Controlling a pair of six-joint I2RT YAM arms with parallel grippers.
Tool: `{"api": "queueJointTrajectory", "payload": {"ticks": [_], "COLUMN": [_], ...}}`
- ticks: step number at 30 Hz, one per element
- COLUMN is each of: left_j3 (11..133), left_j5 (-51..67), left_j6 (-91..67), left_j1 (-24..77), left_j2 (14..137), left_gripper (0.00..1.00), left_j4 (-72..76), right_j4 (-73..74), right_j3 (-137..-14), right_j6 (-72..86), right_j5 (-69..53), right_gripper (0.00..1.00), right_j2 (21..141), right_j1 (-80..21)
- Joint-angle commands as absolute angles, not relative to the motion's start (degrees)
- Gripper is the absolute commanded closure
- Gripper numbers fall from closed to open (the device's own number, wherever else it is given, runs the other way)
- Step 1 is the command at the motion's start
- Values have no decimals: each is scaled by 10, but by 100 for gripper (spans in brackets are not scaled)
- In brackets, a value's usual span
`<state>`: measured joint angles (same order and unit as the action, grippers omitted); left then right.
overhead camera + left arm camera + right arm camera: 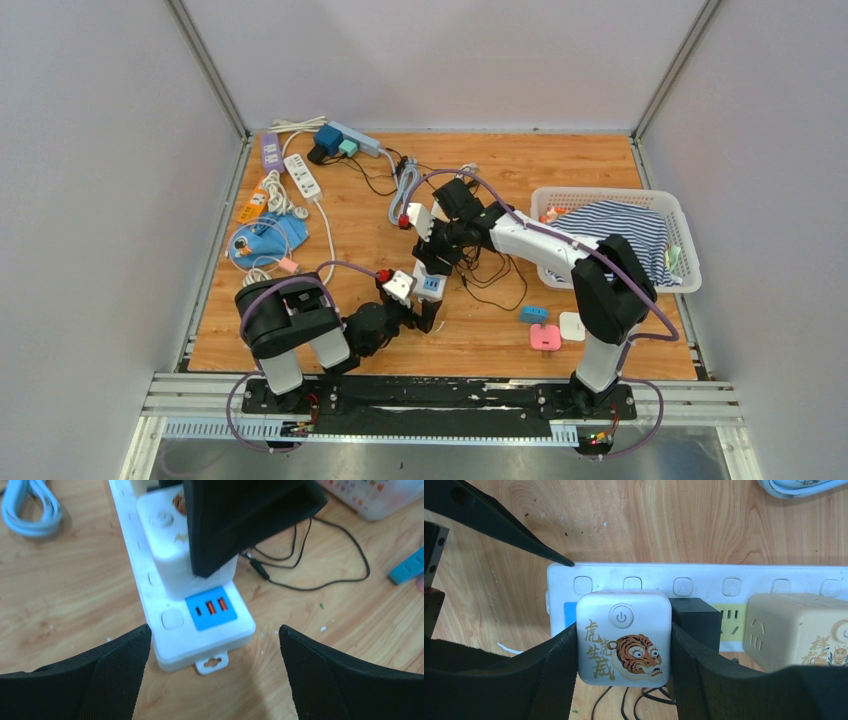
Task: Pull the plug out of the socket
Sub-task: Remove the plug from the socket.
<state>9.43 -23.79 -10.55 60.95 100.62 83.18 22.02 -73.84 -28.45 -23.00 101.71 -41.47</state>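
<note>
A white power strip (428, 288) with a blue USB panel (212, 608) lies mid-table. A white cube plug with a tiger picture (624, 637) sits in its end socket; it also shows in the left wrist view (172, 545). My right gripper (624, 652) is shut on this plug, with its pads against both sides; in the top view it is over the strip (440, 255). My left gripper (215, 650) is open, its fingers (115, 670) on either side of the strip's end and apart from it; it also shows in the top view (415, 303).
A black plug (696, 620) and a cream cube plug (796, 627) sit further along the strip. Black cables (320, 555) lie beside it. A white basket (688, 270) with striped cloth stands at the right. Pink (545, 337) and blue (533, 313) items lie near. Other strips (302, 176) lie back left.
</note>
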Motion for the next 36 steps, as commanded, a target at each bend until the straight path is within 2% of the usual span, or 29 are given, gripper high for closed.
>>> {"api": "queueJointTrajectory", "payload": {"ticks": [1,12,18,24,26,28,30,31,33,34,36], "left_j3": [112,147,171,175,178,179,179,179,176,172,170], "left_j5": [-259,-305,-276,-274,-276,-283,-289,-292,-302,-307,-309], "left_j6": [-45,-38,-61,-66,-67,-69,-69,-70,-75,-77,-80], "left_j1": [614,614,603,602,602,602,602,602,602,601,600], "left_j2": [1021,1097,1140,1149,1156,1159,1159,1159,1155,1152,1148], "left_gripper": [0,2,12,33,47,51,49,43,23,16,9], "left_j4": [885,887,889,889,889,889,889,889,889,890,890], "right_j4": [291,292,293,294,296,297,298,298,298,298,299], "right_j3": [-710,-710,-709,-709,-709,-709,-709,-709,-709,-709,-709], "right_j6": [-235,-235,-240,-244,-245,-246,-247,-247,-248,-248,-248], "right_j5": [-221,-225,-223,-224,-226,-226,-228,-227,-225,-225,-223], "right_gripper": [100,100,100,100,100,100,100,100,100,100,100], "right_j2": [1053,1054,1057,1059,1060,1060,1060,1060,1059,1059,1059], "right_j1": [-393,-391,-391,-390,-390,-391,-390,-391,-390,-391,-390]}}
